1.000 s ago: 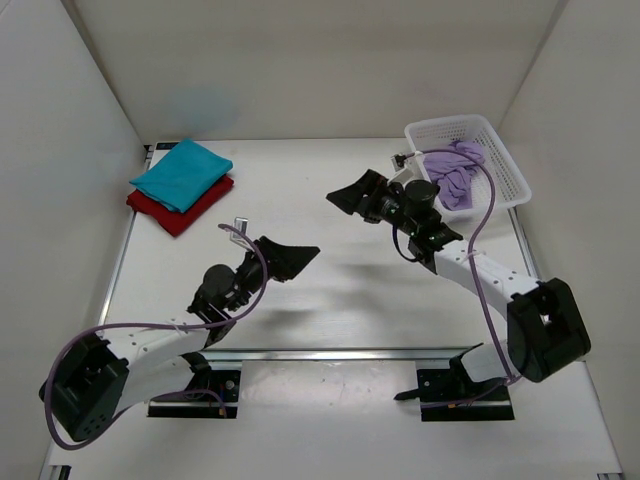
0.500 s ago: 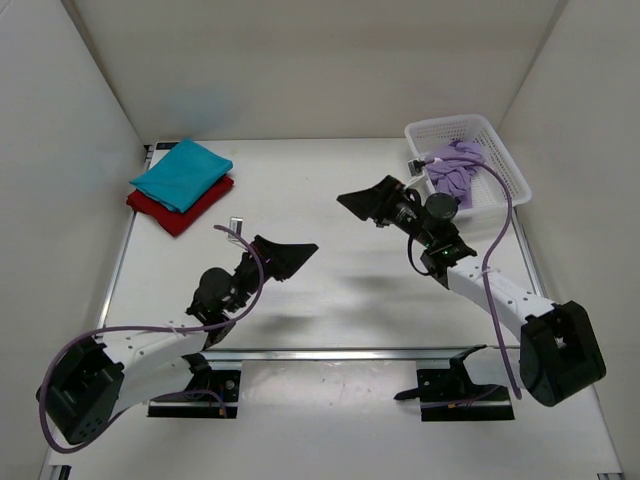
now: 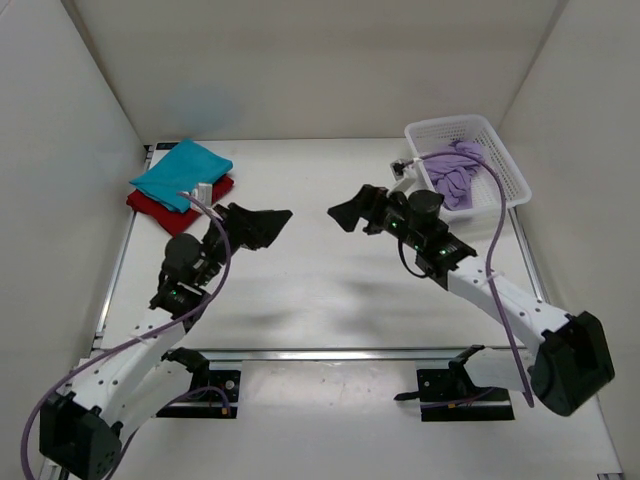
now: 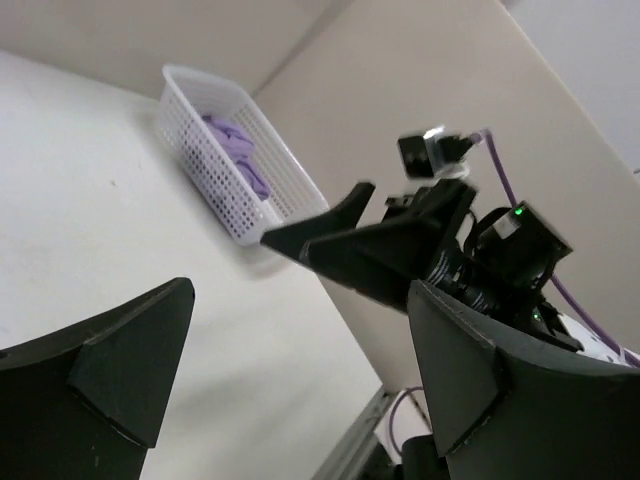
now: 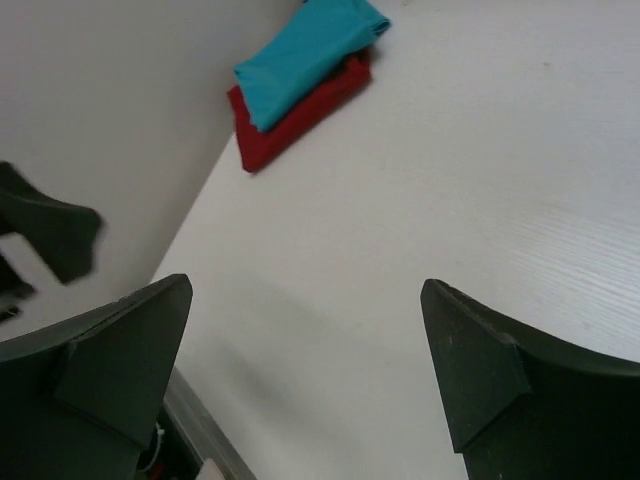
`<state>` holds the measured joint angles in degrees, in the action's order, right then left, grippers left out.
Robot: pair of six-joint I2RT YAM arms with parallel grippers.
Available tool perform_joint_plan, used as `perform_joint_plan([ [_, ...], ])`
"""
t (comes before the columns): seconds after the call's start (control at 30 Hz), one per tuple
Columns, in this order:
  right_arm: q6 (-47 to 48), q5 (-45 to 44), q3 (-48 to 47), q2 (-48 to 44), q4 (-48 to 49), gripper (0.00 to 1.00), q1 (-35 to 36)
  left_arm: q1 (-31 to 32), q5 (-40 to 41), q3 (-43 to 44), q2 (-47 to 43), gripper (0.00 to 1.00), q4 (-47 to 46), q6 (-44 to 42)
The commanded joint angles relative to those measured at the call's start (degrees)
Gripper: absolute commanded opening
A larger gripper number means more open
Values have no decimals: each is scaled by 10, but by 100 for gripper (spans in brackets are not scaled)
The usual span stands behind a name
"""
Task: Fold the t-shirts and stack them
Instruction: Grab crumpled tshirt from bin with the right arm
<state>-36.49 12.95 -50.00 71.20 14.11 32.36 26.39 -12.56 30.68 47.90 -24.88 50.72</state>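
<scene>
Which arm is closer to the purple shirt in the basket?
Right. Its jaws hang left of the basket holding the lavender shirt; the left arm's jaws are across the table, near the folded teal shirt.

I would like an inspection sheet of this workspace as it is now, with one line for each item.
Surface: white table, bare between the arms.
Job's things: teal shirt folded on top of the folded red shirt, far left; purple shirt crumpled in the white basket, far right.
Clutter: nothing seen.
Pincers: left pincer and right pincer open, empty, above the table.
Cables: purple cable along each arm; the right one crosses the basket in the top view.
Surroundings: plain white walls on three sides.
</scene>
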Motion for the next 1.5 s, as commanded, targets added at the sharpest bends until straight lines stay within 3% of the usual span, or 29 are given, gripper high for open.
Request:
perform_joint_plan([
  [0.0,50,-73,38,-58,-34,99,-17,-45,-50,60,-15,99,119,-89],
  [0.07,48,-59,40,-65,-81,93,-34,-78,-126,63,6,99,93,-70],
  [0.13,64,-64,53,-71,-111,59,-41,-71,-115,58,4,99,87,-87],
  [0.17,64,-89,55,-72,-125,27,-37,-60,-96,69,1,99,101,-104],
  [0.2,65,-106,54,-68,-139,11,-40,-35,-73,92,11,99,145,-136],
  [0.27,69,-115,40,-49,-180,6,-53,-10,-47,126,51,95,192,-170],
  [0.3,77,-128,21,-32,-207,5,-59,-3,-63,133,64,86,197,-184],
  [0.33,83,-145,-14,-20,-244,2,-73,-11,-76,141,91,65,214,-186],
  [0.37,84,-137,-32,8,-258,0,-87,-13,-75,148,116,53,222,-187],
  [0.4,90,-101,-69,39,-280,0,-118,-13,-68,144,125,39,219,-184],
  [0.47,100,-87,-110,75,-292,7,-162,-10,-23,138,141,33,229,-187],
  [0.5,105,-86,-131,95,-297,28,-191,-2,8,122,135,36,222,-190],
  [0.57,116,-112,-165,118,-292,41,-229,5,38,89,115,46,184,-176],
  [0.63,137,-197,-202,168,-277,37,-268,-5,17,76,112,46,158,-171],
  [0.73,124,-174,-298,246,-316,34,-322,5,17,78,125,33,173,-187],
  [0.87,148,-194,-410,365,-356,34,-387,27,46,91,163,36,231,-221],
  [0.97,142,-176,-425,399,-348,35,-418,20,33,96,186,37,249,-227],
  [1.1,116,-134,-405,420,-300,49,-465,19,39,73,185,40,244,-227],
  [1.27,128,-9,-446,474,-308,49,-489,15,-7,53,188,46,204,-213],
  [1.47,124,16,-398,463,-250,50,-483,23,3,51,190,47,204,-206],
])
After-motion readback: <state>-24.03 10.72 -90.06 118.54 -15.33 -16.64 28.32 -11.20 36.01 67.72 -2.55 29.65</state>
